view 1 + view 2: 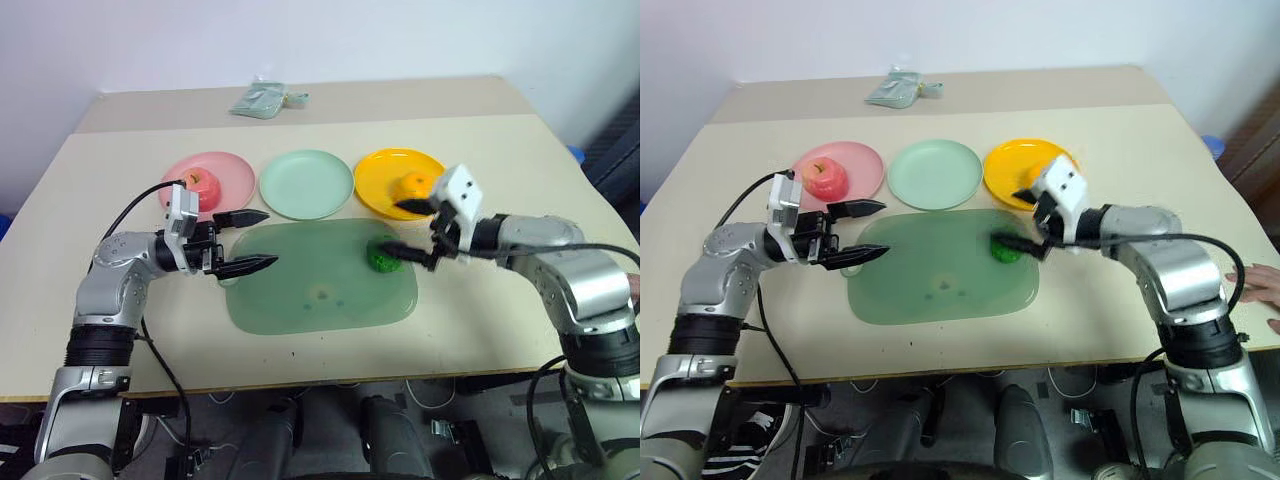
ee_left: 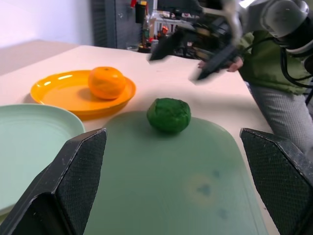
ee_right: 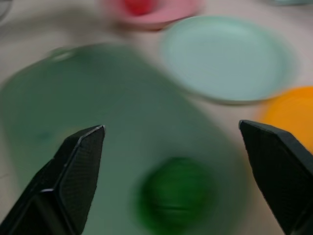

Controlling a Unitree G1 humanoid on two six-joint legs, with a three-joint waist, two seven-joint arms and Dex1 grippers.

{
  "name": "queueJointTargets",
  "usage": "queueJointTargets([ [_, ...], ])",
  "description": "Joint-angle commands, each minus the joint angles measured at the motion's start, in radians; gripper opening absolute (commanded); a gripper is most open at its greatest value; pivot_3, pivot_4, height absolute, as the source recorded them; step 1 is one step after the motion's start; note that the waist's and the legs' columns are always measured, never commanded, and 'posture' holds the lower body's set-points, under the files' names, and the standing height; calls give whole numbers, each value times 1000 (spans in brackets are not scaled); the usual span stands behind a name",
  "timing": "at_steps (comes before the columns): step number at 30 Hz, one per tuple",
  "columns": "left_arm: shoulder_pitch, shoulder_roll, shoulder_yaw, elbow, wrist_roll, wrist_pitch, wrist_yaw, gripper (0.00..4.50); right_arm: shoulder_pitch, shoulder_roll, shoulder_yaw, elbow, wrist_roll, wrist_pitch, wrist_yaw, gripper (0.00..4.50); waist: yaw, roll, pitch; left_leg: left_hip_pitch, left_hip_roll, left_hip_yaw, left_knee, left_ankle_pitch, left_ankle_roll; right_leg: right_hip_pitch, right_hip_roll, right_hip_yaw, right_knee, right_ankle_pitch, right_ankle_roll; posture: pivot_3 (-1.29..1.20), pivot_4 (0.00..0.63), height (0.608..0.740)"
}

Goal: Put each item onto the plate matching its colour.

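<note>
A pink-red apple [image 1: 203, 188] rests on the pink plate [image 1: 232, 172] at the back left. The round orange [image 1: 417, 184] lies on the yellow-orange plate [image 1: 378, 187] at the back right. Between them stands the pale mint green plate [image 1: 307, 183], with nothing on it. The bumpy dark green fruit [image 1: 383, 256] sits on the right end of the translucent green mat [image 1: 320, 285]. My right gripper [image 1: 395, 228] is open, just above the green fruit on its right, not touching it. My left gripper [image 1: 268, 238] is open over the mat's left end, pointing right.
A small pale green packet [image 1: 265, 98] lies at the back of the table. A person's hand [image 1: 1255, 282] rests at the table's right edge. The beige tabletop [image 1: 500, 310] is bare in front of and right of the mat.
</note>
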Motion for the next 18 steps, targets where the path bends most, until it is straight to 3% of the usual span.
queueJointTargets([
  [1,-22,10,1,-31,-3,-4,-5,4500,6,-29,61,52,-124,-49,-50,4473,5,0,0,0,0,0,0,0,0,0,0,0,0,0,0,0,150,740],
  [10,-19,19,6,-41,-2,-9,-2,4500,17,-12,75,105,-157,-57,-28,4473,27,0,0,-1,-1,1,0,0,0,-1,0,0,0,0,0,0,150,740],
  [14,-14,16,6,-47,-4,-8,1,4500,11,-8,62,115,-145,-41,-18,2793,27,0,0,-1,-1,1,0,0,0,0,0,0,0,0,0,0,150,740],
  [15,-12,15,6,-50,-5,-7,1,4500,10,-12,70,115,-161,-52,-23,2566,27,0,0,-1,0,1,0,0,0,0,0,0,0,0,0,0,150,740],
  [18,-11,12,10,-52,-5,-11,6,4500,-4,7,56,115,-154,-57,-29,2566,27,0,0,-1,0,1,0,0,0,0,0,0,0,0,0,0,150,740],
])
